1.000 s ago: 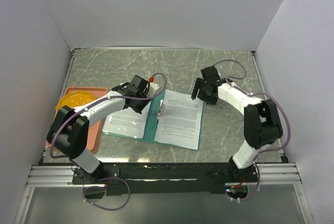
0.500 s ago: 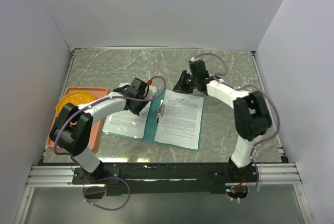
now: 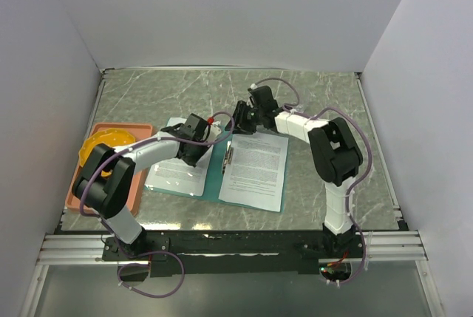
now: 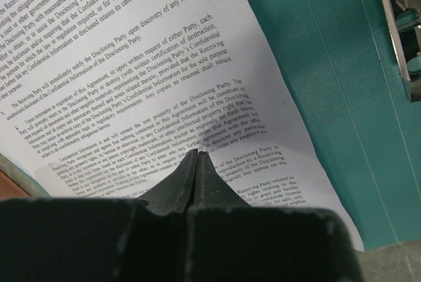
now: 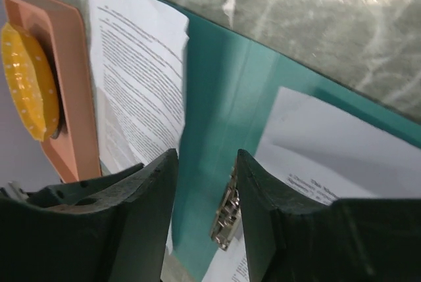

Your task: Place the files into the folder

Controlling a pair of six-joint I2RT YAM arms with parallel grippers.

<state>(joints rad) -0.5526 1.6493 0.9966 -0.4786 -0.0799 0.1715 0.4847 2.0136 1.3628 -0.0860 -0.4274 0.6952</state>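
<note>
One hand (image 3: 241,119) nearer folder (image 3: 219,171) now.

A grey-green marble-patterned table (image 3: 148,95) is carrying everything. A thin teal-green plastic folder (image 3: 219,173) is lying open on it near the middle, with white printed paper sheets (image 3: 255,169) resting on its halves. A salmon-orange rectangular plastic tray (image 3: 134,184) is sitting flat on the table at the left edge, just beside the folder, holding a yellow round perforated piece (image 3: 103,147).

Left end effector (image 4: 198,156) (fingertips together) over printed files (image 4: 151,78), teal folder (image 4: 329,71) beneath
</note>
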